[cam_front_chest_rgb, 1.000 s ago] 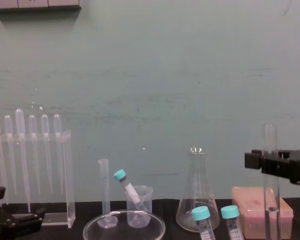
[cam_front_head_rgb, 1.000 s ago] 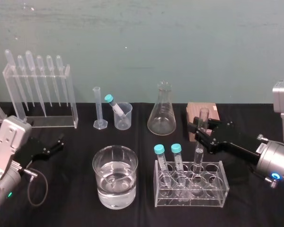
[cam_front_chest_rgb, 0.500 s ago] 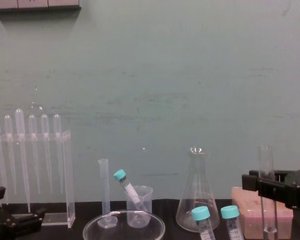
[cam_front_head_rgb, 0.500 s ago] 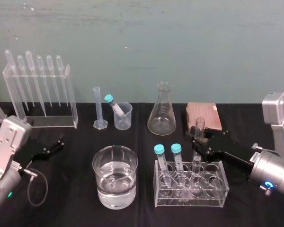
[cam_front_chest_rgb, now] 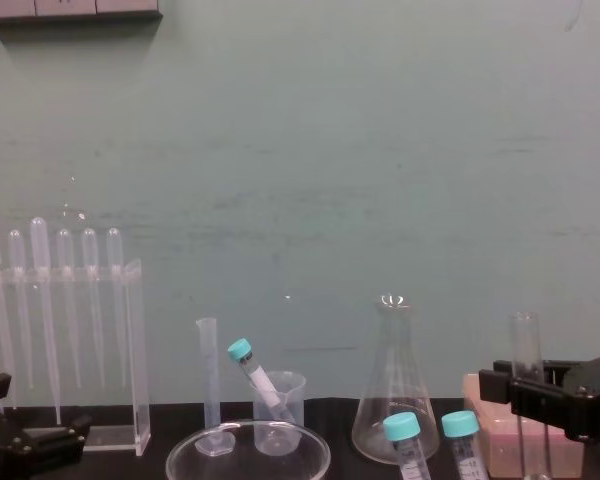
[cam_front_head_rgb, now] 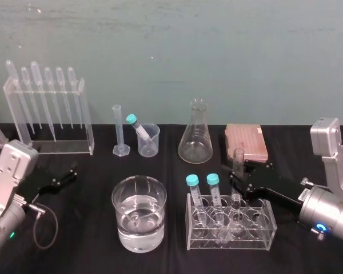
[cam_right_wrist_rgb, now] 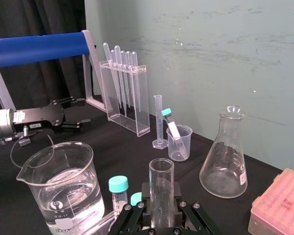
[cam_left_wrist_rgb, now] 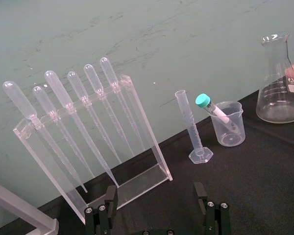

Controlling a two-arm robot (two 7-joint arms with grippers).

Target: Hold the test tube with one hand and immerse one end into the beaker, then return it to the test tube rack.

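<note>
Lowered over the past second, the test tube now stands upright in the rack, with your right gripper pinching it just below its open mouth. The return looks nearly done; what remains is to let go and back away. Your left gripper, fingers spread, sits parked at far left.

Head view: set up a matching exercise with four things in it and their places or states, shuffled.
1. test tube
2. beaker
3. conical flask
4. left hand

A. holds a leaning teal-capped tube
B. open, at the table's left
C. gripped by the right hand, lower end in the rack
D. stands between the beaker and the pink box

Pairs: 1-C, 2-A, 3-D, 4-B
</note>
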